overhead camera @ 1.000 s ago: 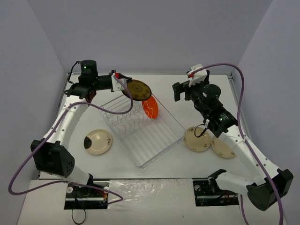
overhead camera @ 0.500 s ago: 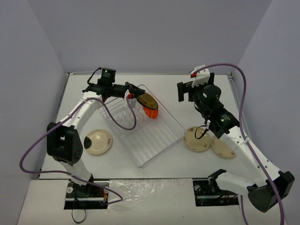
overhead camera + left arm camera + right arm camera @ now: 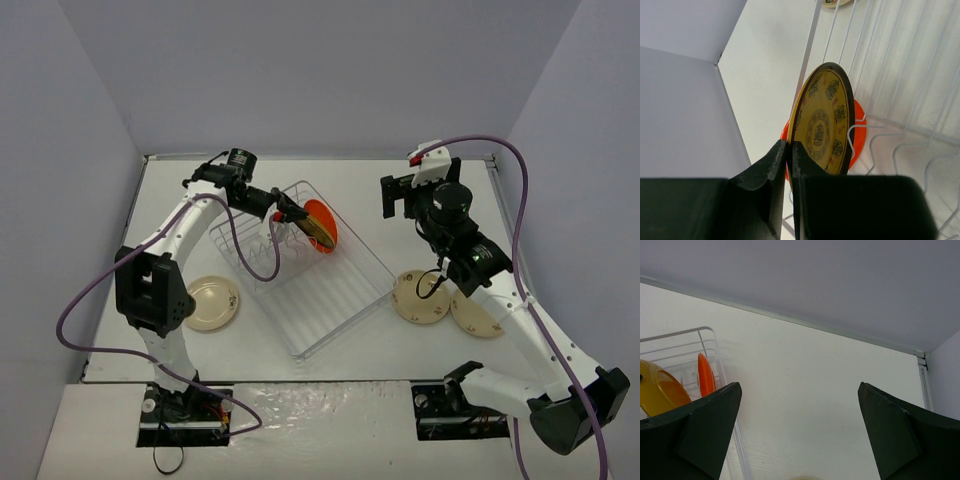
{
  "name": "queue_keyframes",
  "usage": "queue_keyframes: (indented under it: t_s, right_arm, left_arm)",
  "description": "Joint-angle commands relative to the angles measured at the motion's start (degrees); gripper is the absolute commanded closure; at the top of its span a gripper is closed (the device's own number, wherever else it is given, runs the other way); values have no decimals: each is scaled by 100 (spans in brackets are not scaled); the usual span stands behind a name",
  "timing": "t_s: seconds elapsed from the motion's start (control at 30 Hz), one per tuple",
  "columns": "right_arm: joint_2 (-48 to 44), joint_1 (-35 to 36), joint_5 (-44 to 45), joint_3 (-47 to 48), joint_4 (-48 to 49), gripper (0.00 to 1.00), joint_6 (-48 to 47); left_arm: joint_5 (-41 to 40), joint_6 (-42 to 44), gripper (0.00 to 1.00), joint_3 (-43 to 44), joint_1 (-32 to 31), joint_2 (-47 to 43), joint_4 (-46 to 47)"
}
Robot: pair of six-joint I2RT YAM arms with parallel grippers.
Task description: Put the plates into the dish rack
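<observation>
the white table (image 3: 250, 180) is seen from above, filling the middle of the top view. the dish rack (image 3: 345, 322) is set slantwise on it, running from the upper left of centre down to the lower middle. the left arm is stretched from the left side toward the rack's upper end; the right arm is raised over the right half of the frame.

three cream plates are lying flat on the table: one (image 3: 212, 302) at the left of the rack, two at its right, one (image 3: 415, 305) near the rack and one (image 3: 480, 318) beside it, partly overlapped. the orange plate (image 3: 322, 213) is stood on edge among the prongs at the rack's upper end. the mustard plate (image 3: 312, 226) is held on edge just in front of it, tilted; whether the two touch cannot be told.

in the left wrist view the left gripper (image 3: 789, 150) is seen clamped on the mustard plate's (image 3: 826, 120) lower rim, the orange plate (image 3: 859, 132) behind. the right gripper (image 3: 795, 440) is held with its jaws wide apart, nothing between them.
</observation>
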Motion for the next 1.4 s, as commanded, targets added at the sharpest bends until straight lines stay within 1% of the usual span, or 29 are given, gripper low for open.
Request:
queue_keyframes:
  t_s: [0.0, 0.1, 0.13, 0.23, 0.4, 0.67, 0.87, 0.97, 1.0, 1.17, 1.37]
  right_arm:
    - [-71, -28, 133, 114, 325, 0, 77]
    - [-62, -20, 167, 112, 323, 0, 103]
    - [-56, -26, 190, 117, 329, 0, 120]
    - [-56, -26, 188, 118, 354, 0, 127]
    - [-42, -19, 238, 149, 349, 0, 118]
    - [-55, -20, 296, 162, 426, 0, 51]
    - [25, -28, 288, 199, 489, 0, -14]
    - [60, -28, 288, 242, 533, 0, -39]
    - [69, -28, 288, 267, 533, 0, -64]
    - [43, -24, 314, 269, 542, 0, -114]
    - [27, -19, 336, 221, 602, 0, -119]
  left_arm:
    - [-139, 2736, 100, 368, -24, 56, -916]
    - [-230, 3302, 100, 660, -53, 236, -1445]
    - [-281, 3569, 100, 785, -76, 298, -1769]
    - [-393, 3916, 100, 1028, -129, 443, -2146]
    - [-643, 3911, 100, 1414, -230, 542, -2221]
    - [-767, 3931, 100, 1798, -312, 658, -2234]
    - [-839, 3941, 100, 2000, -350, 668, -2174]
    - [-931, 3773, 100, 2154, -436, 720, -1914]
    - [-1026, 3658, 100, 2141, -478, 729, -1688]
    - [-1110, 3509, 100, 2016, -568, 730, -1205]
    - [-1164, 3806, 100, 1708, -578, 601, -839]
